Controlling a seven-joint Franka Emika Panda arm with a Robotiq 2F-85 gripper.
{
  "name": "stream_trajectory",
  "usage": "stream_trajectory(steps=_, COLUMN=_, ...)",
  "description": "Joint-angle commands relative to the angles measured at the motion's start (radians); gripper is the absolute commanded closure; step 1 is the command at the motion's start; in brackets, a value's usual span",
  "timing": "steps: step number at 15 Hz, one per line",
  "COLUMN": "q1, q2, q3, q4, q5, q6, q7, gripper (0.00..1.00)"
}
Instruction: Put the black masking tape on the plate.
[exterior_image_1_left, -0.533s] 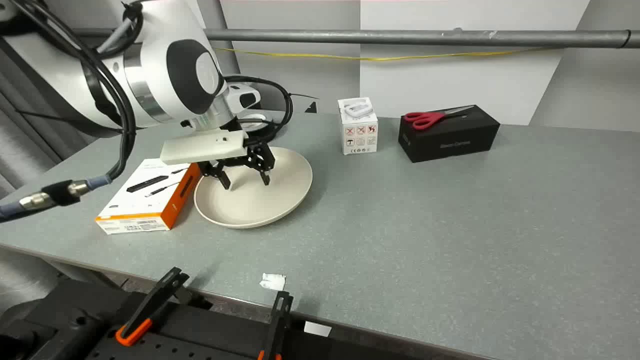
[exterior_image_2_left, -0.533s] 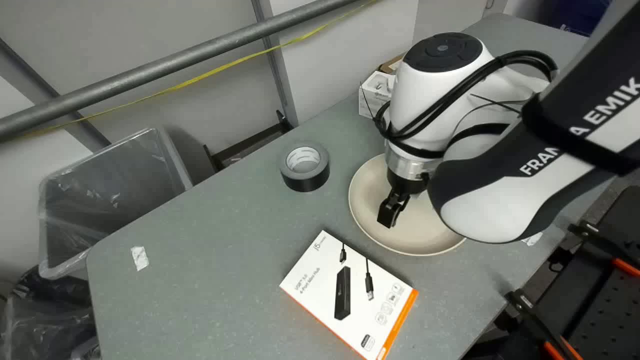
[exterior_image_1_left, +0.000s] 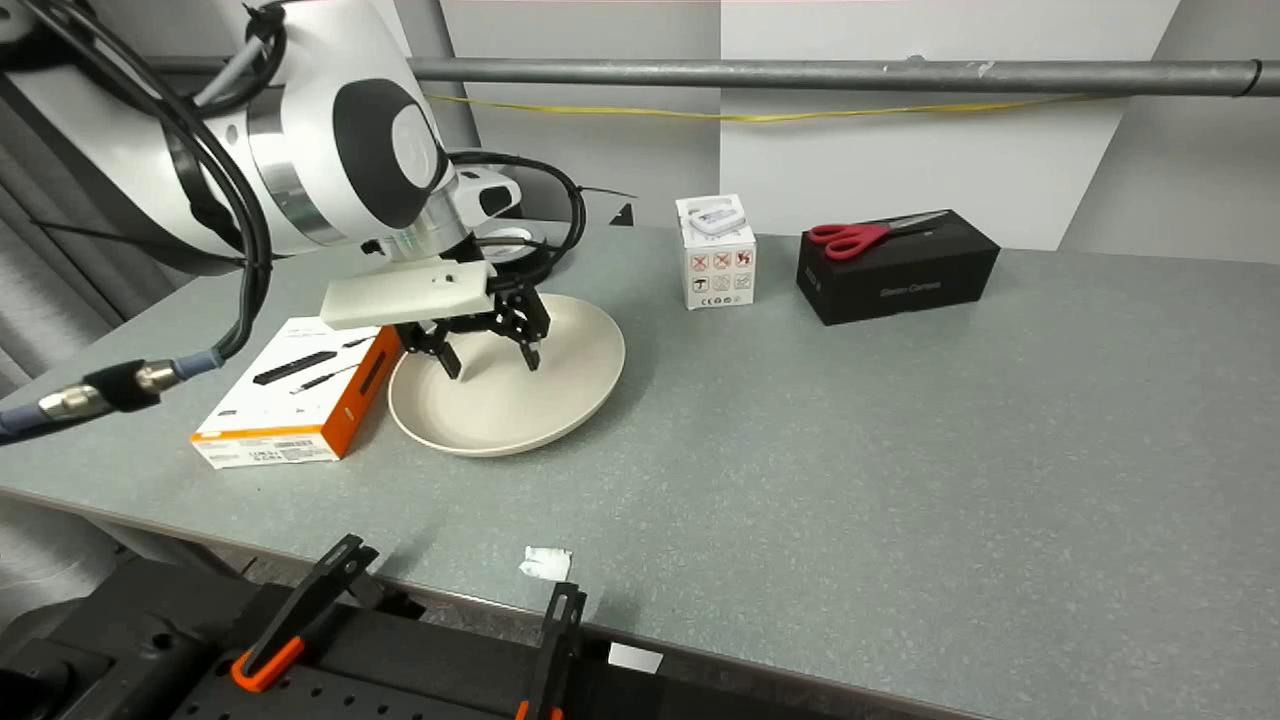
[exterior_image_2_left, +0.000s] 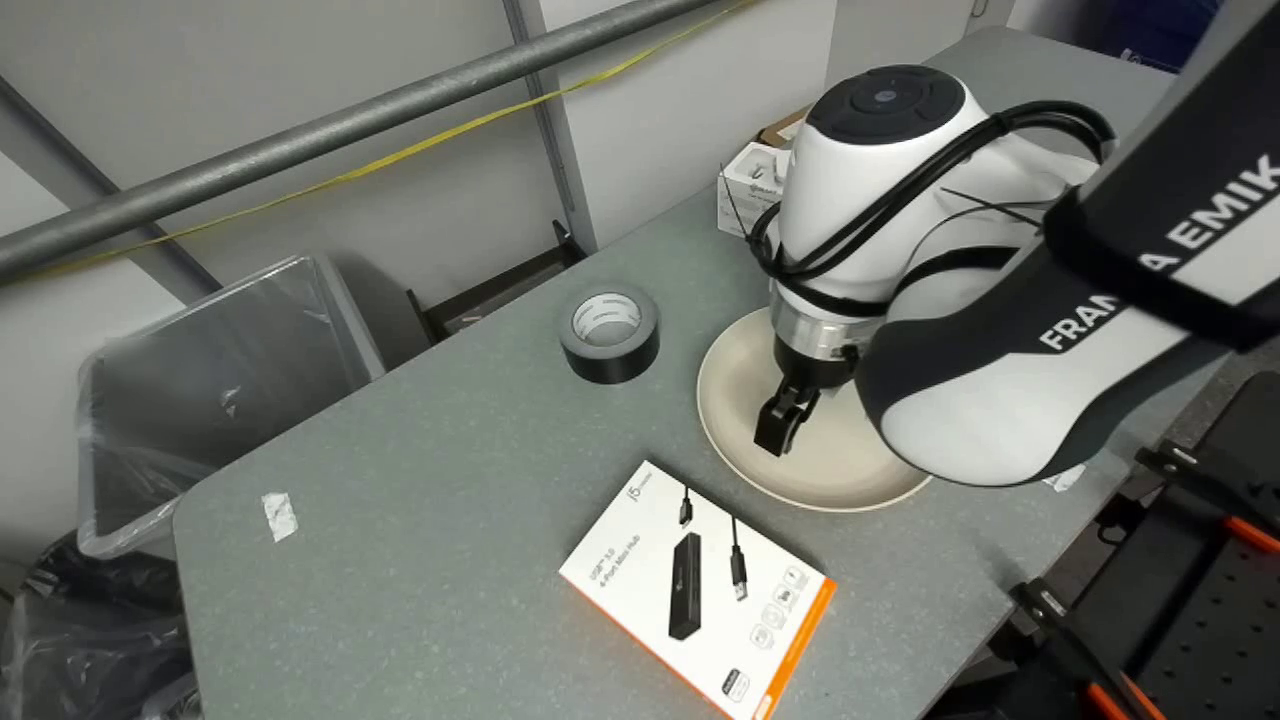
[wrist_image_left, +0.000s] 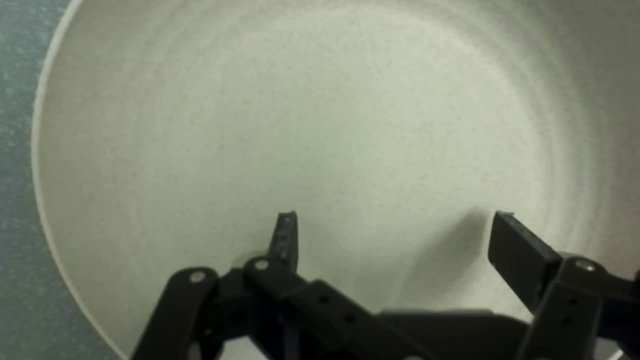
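The black masking tape (exterior_image_2_left: 614, 366) is a thick ring lying flat on the grey table in an exterior view, apart from the plate and near the table's back edge. In an exterior view it shows only partly, behind the arm's cables (exterior_image_1_left: 510, 240). The cream-white plate (exterior_image_1_left: 560, 400) has nothing lying on it; it also shows in an exterior view (exterior_image_2_left: 730, 400) and fills the wrist view (wrist_image_left: 325, 125). My gripper (exterior_image_1_left: 494, 370) points down over the plate. In the wrist view (wrist_image_left: 395, 215) its fingers are wide apart with nothing between them. It also shows edge-on in an exterior view (exterior_image_2_left: 778, 448).
An orange-edged white box (exterior_image_2_left: 700, 590) lies beside the plate. A small white box (exterior_image_1_left: 718, 255) stands by the wall. A black box (exterior_image_1_left: 900, 285) with red scissors (exterior_image_1_left: 850, 240) on it stands further along. A grey lined bin (exterior_image_2_left: 230, 390) is beyond the table edge.
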Motion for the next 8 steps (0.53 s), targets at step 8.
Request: stream_trajectory(steps=8, q1=-0.009, q2=-0.026, q3=0.01, q4=-0.01, q5=-0.006, q6=-0.005, q7=-0.007, gripper=0.0)
